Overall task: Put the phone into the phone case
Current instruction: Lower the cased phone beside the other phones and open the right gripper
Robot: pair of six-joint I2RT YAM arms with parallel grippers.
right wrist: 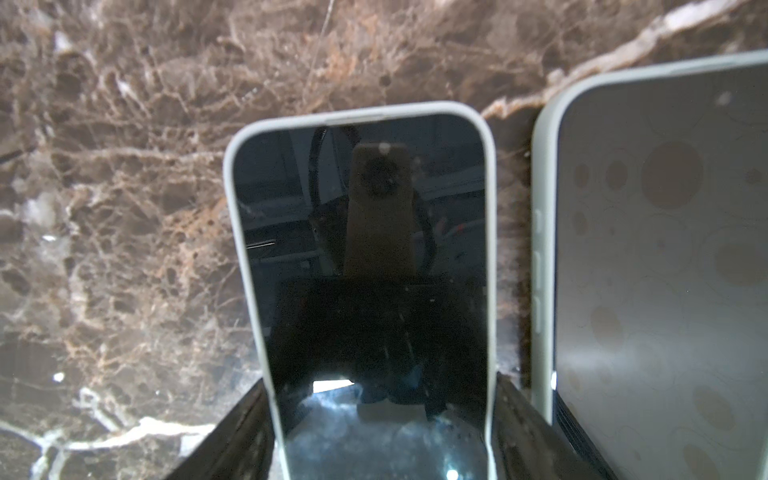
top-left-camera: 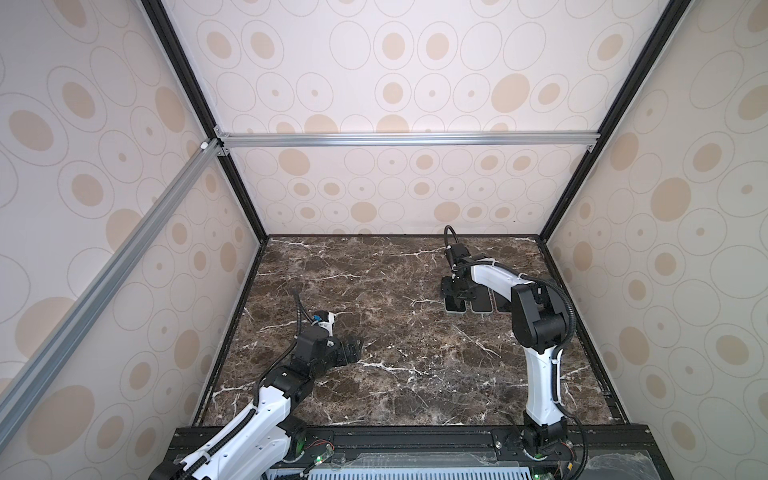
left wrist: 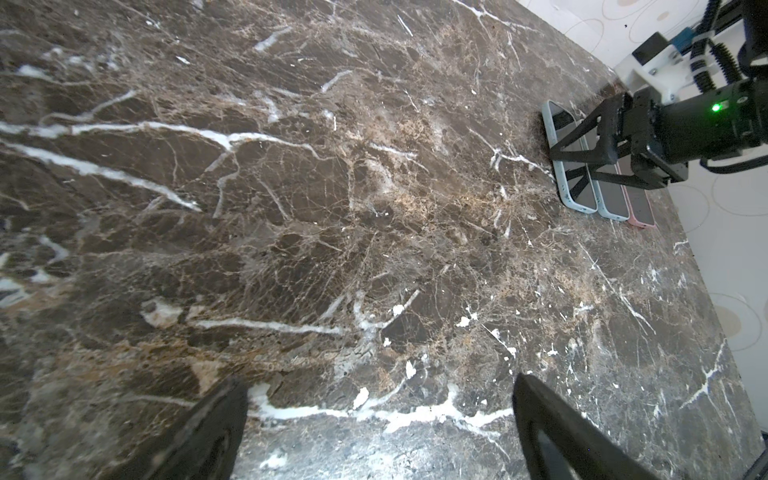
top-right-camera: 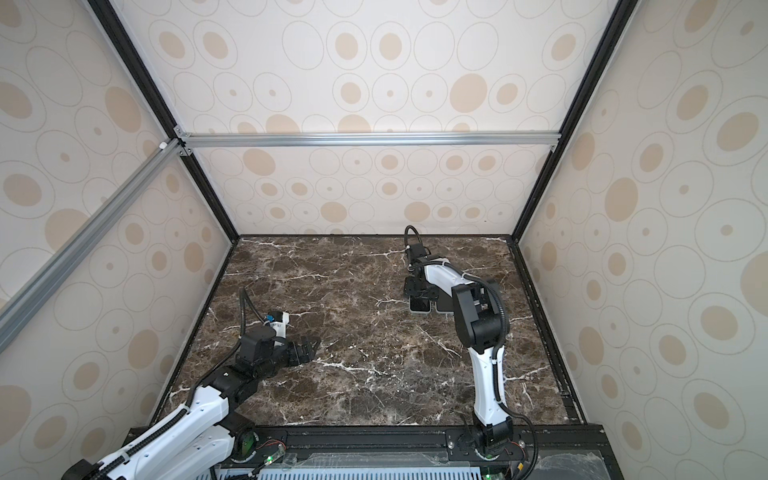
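The left gripper (top-left-camera: 355, 348) sits low over the marble table (left wrist: 291, 208), jaws spread wide with nothing between them. Well off to its right, the right gripper (right wrist: 380, 386) is clamped on the long edges of a phone (right wrist: 361, 249) already seated in its pale case (right wrist: 491, 249). Just to that gripper's right lie a second cased phone (right wrist: 665, 249) and a pink-cased phone (left wrist: 642, 210).
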